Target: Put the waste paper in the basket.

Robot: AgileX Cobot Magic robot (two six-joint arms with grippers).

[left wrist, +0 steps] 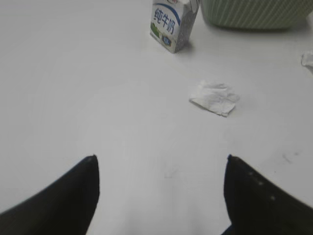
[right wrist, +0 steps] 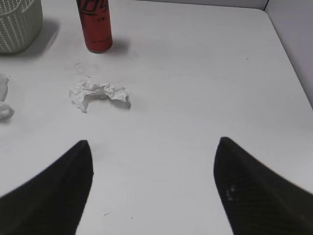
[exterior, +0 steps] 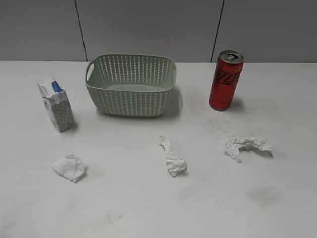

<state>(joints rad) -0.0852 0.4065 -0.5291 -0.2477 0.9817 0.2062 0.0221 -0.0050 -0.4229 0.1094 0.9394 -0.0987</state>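
Three wads of white waste paper lie on the white table: a left wad (exterior: 70,167), a middle wad (exterior: 173,157) and a right wad (exterior: 246,146). The sage-green lattice basket (exterior: 131,84) stands empty behind them. In the left wrist view the left wad (left wrist: 214,97) lies ahead and right of my open left gripper (left wrist: 161,159); the basket's wall (left wrist: 254,12) shows at the top. In the right wrist view the right wad (right wrist: 98,94) lies ahead and left of my open right gripper (right wrist: 154,142). Neither gripper shows in the exterior view.
A white-and-blue milk carton (exterior: 56,104) stands left of the basket, also seen in the left wrist view (left wrist: 172,24). A red can (exterior: 226,80) stands right of the basket, also in the right wrist view (right wrist: 95,25). The table's right edge (right wrist: 293,63) meets a wall.
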